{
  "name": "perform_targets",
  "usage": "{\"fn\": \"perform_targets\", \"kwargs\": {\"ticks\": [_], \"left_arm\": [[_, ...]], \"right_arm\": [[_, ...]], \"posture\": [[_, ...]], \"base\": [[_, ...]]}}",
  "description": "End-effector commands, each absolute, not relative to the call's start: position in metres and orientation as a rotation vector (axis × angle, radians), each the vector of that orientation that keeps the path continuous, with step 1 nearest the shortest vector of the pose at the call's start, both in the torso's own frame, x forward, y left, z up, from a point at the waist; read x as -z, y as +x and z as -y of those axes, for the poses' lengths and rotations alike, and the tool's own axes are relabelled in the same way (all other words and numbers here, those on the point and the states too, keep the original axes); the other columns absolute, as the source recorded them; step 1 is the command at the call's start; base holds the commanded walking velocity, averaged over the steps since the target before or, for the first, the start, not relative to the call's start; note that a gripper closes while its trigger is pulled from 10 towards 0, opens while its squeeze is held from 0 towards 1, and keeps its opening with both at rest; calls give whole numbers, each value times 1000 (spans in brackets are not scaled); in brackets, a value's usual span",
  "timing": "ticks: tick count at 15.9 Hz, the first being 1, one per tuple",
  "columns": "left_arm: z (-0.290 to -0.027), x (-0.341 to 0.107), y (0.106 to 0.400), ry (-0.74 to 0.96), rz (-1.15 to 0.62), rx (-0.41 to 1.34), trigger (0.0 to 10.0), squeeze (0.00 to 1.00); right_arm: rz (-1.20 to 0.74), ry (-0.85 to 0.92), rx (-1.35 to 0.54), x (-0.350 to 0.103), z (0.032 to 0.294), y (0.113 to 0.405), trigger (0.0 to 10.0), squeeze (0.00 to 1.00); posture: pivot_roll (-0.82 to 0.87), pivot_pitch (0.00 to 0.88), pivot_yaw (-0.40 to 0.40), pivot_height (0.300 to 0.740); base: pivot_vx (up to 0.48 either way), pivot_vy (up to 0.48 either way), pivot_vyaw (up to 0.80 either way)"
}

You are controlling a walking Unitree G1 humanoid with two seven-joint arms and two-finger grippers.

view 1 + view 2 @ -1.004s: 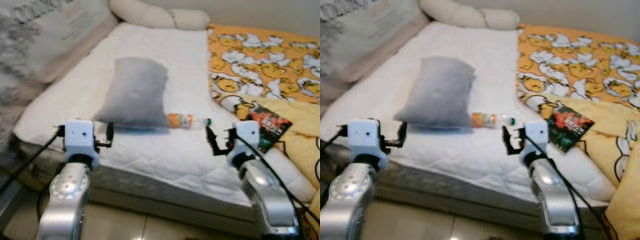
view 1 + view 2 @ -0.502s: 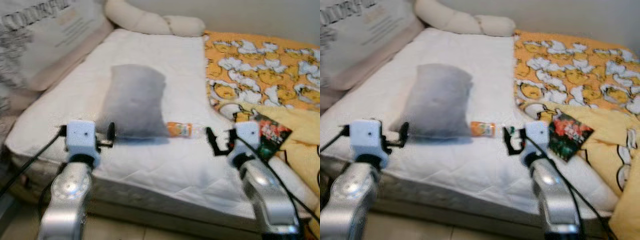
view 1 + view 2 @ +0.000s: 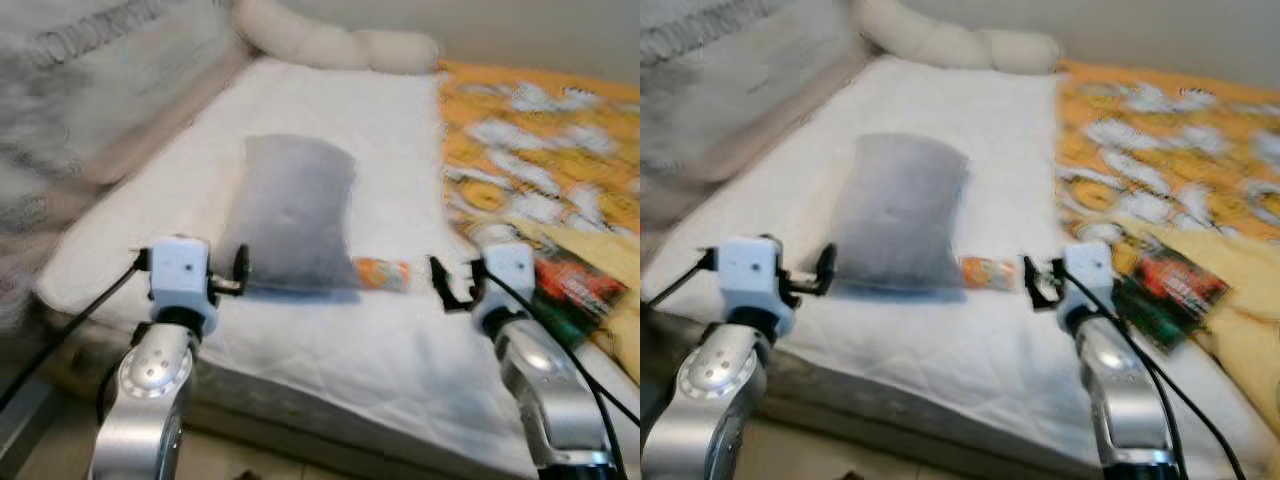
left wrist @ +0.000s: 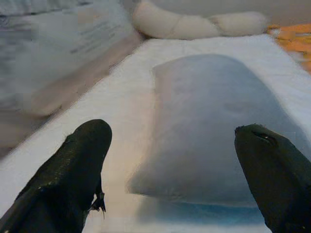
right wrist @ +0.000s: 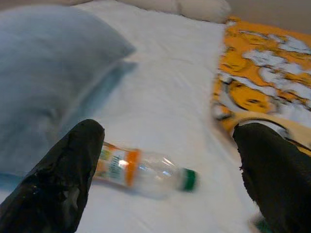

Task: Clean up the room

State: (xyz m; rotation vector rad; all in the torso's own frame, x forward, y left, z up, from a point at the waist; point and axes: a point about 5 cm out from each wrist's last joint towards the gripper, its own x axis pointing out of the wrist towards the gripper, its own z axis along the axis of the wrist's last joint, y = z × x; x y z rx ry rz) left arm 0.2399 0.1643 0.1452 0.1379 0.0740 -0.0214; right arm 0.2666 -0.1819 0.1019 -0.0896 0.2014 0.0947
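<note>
A clear plastic bottle (image 3: 383, 273) with an orange label and green cap (image 5: 188, 179) lies on its side on the white mattress (image 3: 330, 110), at the near corner of a grey pillow (image 3: 292, 211). My right gripper (image 3: 452, 284) hovers open just right of the bottle, with nothing between its fingers. In the right wrist view the bottle (image 5: 141, 170) lies ahead between the two black fingers (image 5: 63, 179). My left gripper (image 3: 240, 272) is open at the pillow's near left corner, and the pillow (image 4: 214, 131) lies straight ahead in the left wrist view.
An orange and yellow cartoon-print blanket (image 3: 540, 140) covers the bed's right side, with a dark snack packet (image 3: 570, 290) on it. A long cream bolster (image 3: 335, 45) lies at the head end. A large printed cushion (image 3: 90, 100) leans at the left. Tiled floor (image 3: 60, 450) shows below.
The camera has shifted, so the bed sits further right in the picture and is blurred. Both grippers have moved a short way, still open, before the pillow and bottle.
</note>
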Motion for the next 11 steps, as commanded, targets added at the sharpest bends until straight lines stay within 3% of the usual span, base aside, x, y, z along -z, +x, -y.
{"fn": "perform_targets", "kwargs": {"ticks": [1, 5, 8, 11], "left_arm": [[-171, -146, 239, 149, -80, 0, 10000, 855], [-170, -146, 241, 153, -78, 16, 10000, 843], [-165, -144, 241, 154, -104, 85, 10000, 784], [-156, -144, 237, 154, -128, 271, 10000, 553]], "right_arm": [[-175, -73, -126, -106, 171, 269, 10000, 0], [-190, -52, -89, -104, 177, 269, 10000, 0], [-209, -127, -130, -105, 184, 274, 10000, 0], [-282, -259, -277, -103, 197, 289, 10000, 0]], "posture": [[45, 16, -22, 740], [42, 12, -11, 740], [41, 13, -8, 740], [39, 20, 1, 740]], "base": [[315, 0, 800], [311, 0, 0], [0, 0, 0], [0, 0, 0]]}}
